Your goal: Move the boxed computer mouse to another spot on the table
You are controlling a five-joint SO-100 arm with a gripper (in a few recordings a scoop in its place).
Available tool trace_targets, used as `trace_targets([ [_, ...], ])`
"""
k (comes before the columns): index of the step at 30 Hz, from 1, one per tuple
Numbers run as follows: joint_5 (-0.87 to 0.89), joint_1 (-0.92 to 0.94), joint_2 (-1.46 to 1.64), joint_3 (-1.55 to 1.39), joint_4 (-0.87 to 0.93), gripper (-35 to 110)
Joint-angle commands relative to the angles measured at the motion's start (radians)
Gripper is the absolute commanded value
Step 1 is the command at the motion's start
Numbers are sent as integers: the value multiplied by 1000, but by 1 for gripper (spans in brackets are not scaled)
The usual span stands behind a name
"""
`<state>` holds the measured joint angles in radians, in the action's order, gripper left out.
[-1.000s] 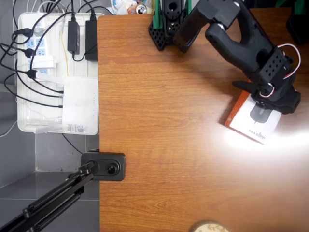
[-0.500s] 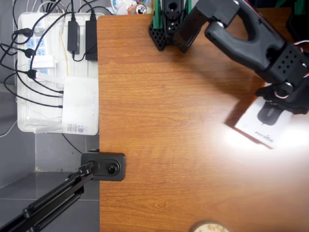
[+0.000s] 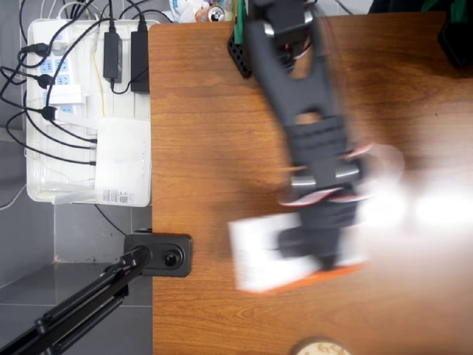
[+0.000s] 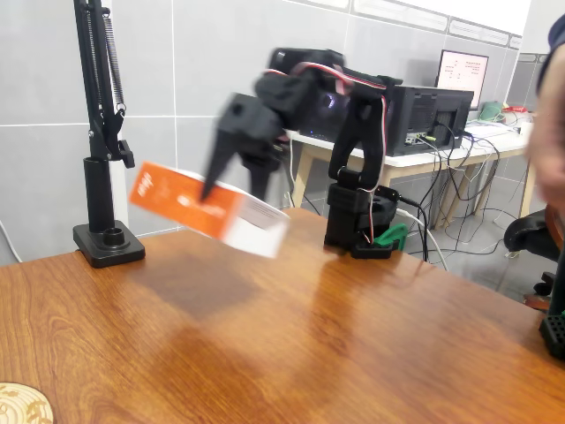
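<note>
My claw (image 4: 231, 181) pinches the boxed computer mouse (image 4: 207, 208); the fixed view shows it lifted off the counter (image 4: 291, 327), tilted. Overhead, it blurs over the middle of the table.

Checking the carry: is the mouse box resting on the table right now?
No, the mouse box hangs tilted in the claw, clear above the table.
</note>
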<state>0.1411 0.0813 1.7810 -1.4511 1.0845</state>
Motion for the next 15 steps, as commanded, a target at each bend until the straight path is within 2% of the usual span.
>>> trace_targets([
  [1, -26, 201, 106, -12, 101, 0],
  [6, -17, 313, 241, -192, 153, 0],
  [11, -20, 282, 290, -290, 178, 0],
  [15, -20, 255, 270, -328, 123, 0],
])
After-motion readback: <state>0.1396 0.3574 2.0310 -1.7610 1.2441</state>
